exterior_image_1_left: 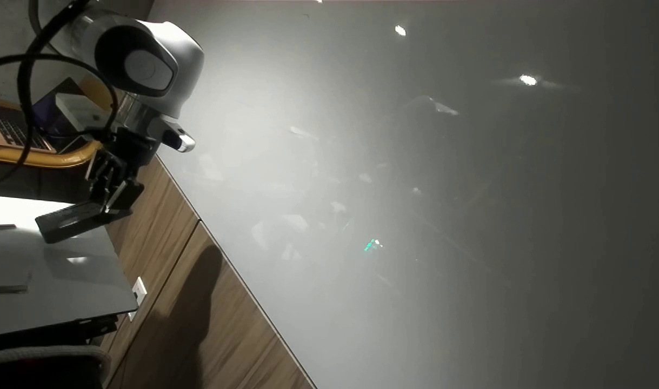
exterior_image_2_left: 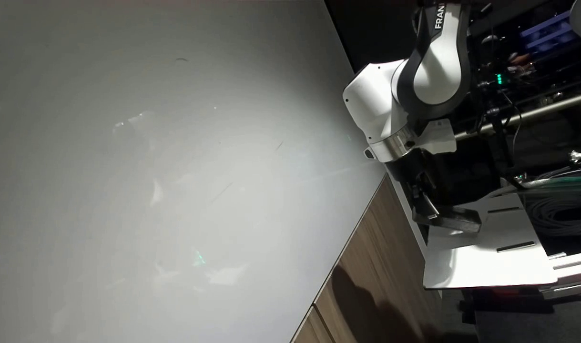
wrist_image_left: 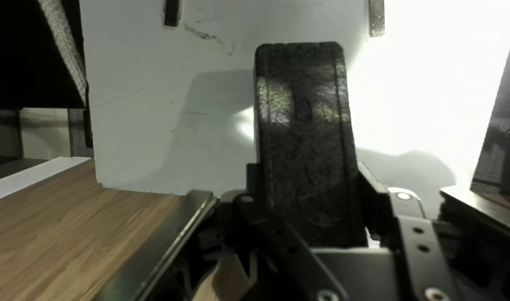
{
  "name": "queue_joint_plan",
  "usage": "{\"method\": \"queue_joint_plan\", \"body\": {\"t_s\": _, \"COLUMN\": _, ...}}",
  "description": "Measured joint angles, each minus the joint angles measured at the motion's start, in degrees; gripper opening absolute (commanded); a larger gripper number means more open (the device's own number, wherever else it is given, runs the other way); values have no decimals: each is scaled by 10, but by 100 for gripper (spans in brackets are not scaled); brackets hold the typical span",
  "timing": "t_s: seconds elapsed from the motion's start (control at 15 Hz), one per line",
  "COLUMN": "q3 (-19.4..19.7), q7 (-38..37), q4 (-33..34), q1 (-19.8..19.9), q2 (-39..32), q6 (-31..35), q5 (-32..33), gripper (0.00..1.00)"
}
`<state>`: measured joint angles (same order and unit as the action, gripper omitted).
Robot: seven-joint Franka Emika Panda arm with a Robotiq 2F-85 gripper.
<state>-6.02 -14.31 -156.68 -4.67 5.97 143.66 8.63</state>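
My gripper (wrist_image_left: 311, 184) is shut on a dark, oblong block (wrist_image_left: 303, 125) with rounded corners, like a board eraser. Both fingers press its long sides, and most of its length sticks out past the fingertips. In both exterior views the block (exterior_image_1_left: 70, 221) (exterior_image_2_left: 457, 220) points away from the gripper (exterior_image_1_left: 114, 194) (exterior_image_2_left: 426, 202) at a slant. Behind it in the wrist view lies a pale slotted panel (wrist_image_left: 137, 125), with a shadow on it. Whether block and panel (exterior_image_2_left: 495, 267) touch, I cannot tell.
A large glossy grey board (exterior_image_1_left: 415, 216) (exterior_image_2_left: 176, 166) spans both exterior views, with wood panelling (exterior_image_1_left: 237, 302) along its edge. A white socket (exterior_image_1_left: 139, 290) sits on the wood. Beyond the arm are a yellow-framed chair (exterior_image_1_left: 42, 158), a laptop (exterior_image_1_left: 15, 127) and coiled cables (exterior_image_2_left: 562, 214).
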Motion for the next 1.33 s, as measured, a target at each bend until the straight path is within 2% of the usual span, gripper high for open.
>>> {"method": "queue_joint_plan", "body": {"t_s": 1.33, "q3": 19, "q7": -1, "q4": 40, "q1": 16, "q2": -63, "q6": 2, "q5": 0, "gripper": 29}}
